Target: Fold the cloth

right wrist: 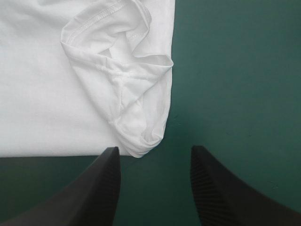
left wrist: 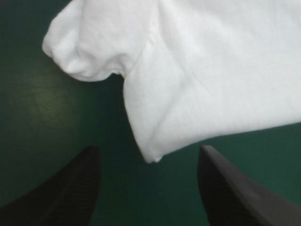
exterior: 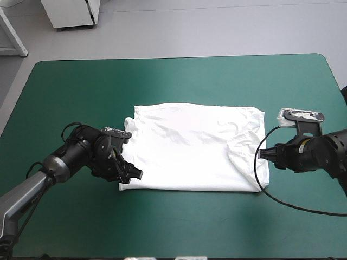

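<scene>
The white T-shirt [exterior: 195, 146] lies folded into a wide rectangle in the middle of the teal-green table [exterior: 162, 81]. My left gripper [exterior: 133, 172] sits low at its near left corner, open. In the left wrist view that corner of the T-shirt [left wrist: 211, 70] points between the black fingers of the gripper [left wrist: 149, 148], and a sleeve [left wrist: 80, 47] bulges beyond it. My right gripper [exterior: 265, 154] stands open at the shirt's right edge. In the right wrist view the gripper [right wrist: 154, 148] is just short of the T-shirt [right wrist: 47, 94] and its tucked sleeve [right wrist: 127, 56].
Bare teal-green cover surrounds the shirt on all sides. White furniture [exterior: 70, 13] stands on the floor beyond the table's far edge.
</scene>
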